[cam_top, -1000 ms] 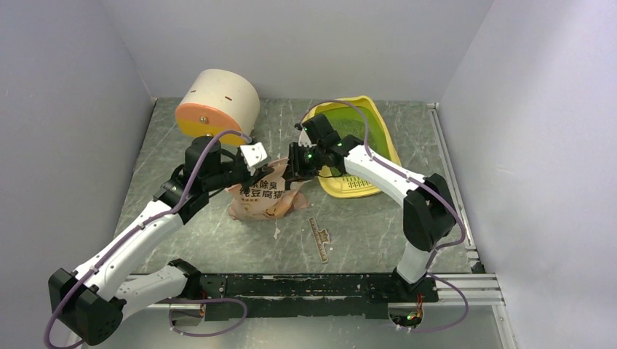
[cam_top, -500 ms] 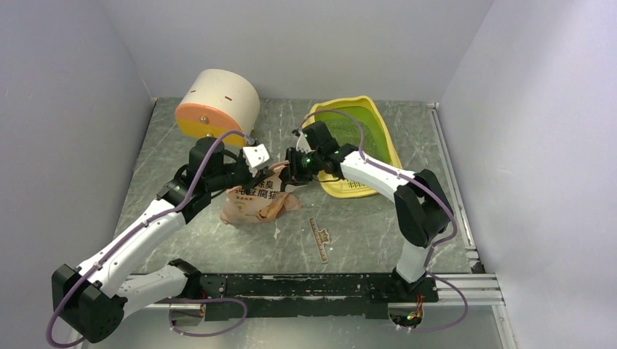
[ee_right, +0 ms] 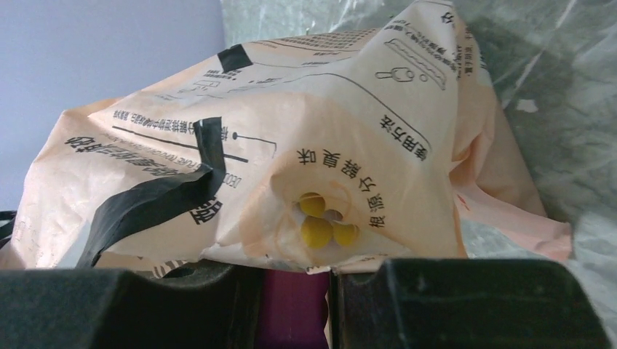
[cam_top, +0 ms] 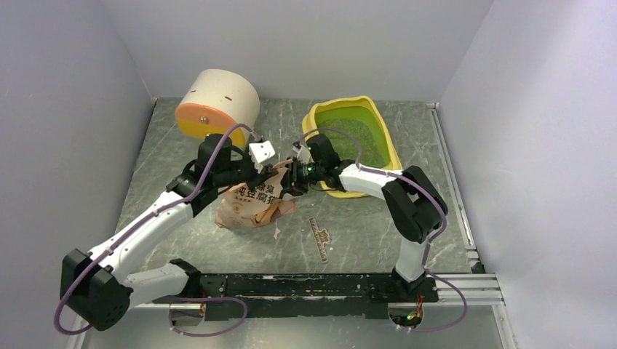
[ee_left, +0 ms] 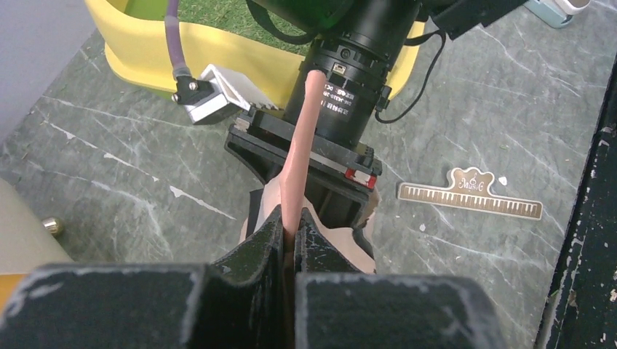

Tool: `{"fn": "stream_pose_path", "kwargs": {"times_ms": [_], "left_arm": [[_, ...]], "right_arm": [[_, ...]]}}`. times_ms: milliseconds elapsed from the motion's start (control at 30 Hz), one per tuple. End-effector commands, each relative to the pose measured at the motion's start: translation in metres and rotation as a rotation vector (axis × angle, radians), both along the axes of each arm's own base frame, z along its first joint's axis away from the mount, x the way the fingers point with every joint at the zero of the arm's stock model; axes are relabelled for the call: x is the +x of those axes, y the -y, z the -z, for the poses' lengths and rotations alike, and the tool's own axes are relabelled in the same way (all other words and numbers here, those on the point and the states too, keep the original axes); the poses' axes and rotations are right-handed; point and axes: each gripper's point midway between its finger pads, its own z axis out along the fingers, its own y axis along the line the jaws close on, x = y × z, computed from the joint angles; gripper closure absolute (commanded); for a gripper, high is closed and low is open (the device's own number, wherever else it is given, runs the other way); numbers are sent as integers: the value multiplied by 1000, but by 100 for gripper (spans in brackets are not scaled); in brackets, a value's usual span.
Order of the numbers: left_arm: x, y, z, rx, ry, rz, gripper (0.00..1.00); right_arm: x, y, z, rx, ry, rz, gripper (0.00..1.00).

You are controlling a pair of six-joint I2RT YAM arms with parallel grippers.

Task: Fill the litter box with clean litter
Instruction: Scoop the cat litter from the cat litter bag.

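My left gripper is pressed together on a thin pink edge of the bag, the fold squeezed flat between the two fingers. My right gripper faces it from the other side. Its fingers stand slightly apart, pinching the bag's paper, with a dark magenta surface showing in the gap. I cannot tell what that surface is. Both grippers meet at the bag's upper end, near the middle of the table.

The litter box lies beyond and to the right of both grippers, flat on the far right part of the table. Its near left corner is just beside my right wrist, and my right forearm crosses its near rim. Neither gripper is over the pan.

The box is a yellow plastic tray with a raised, rounded rim and a lime-green inside. The clean litter covers the pan as a loose, speckled layer of small pale green granules.

The bag is peach-pink and crumpled, with black bands and black Chinese print. From my right wrist camera the heading 使用方法 can be read beside small line drawings and three yellow dots. From above, large characters that look like 豆腐猫 show on its face. The smaller print is too fine to read.

A flat brown ruler on the table bears the word "Music". A cream cylindrical container with an orange end lies at the far left.
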Motion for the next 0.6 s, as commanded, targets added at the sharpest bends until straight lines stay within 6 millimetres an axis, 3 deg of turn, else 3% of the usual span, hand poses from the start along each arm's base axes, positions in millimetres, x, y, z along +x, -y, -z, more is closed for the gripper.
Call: {"fn": "stream_pose_path", "kwargs": {"times_ms": [0, 467, 567], "left_arm": [[10, 21, -29, -85, 53, 64, 95], [22, 56, -59, -151, 131, 171, 95], [26, 54, -57, -132, 128, 150, 95]], "right_arm": [[-19, -14, -21, 162, -88, -83, 100], [-7, -4, -56, 348, -94, -2, 100], [7, 3, -50, 257, -32, 64, 100]]}}
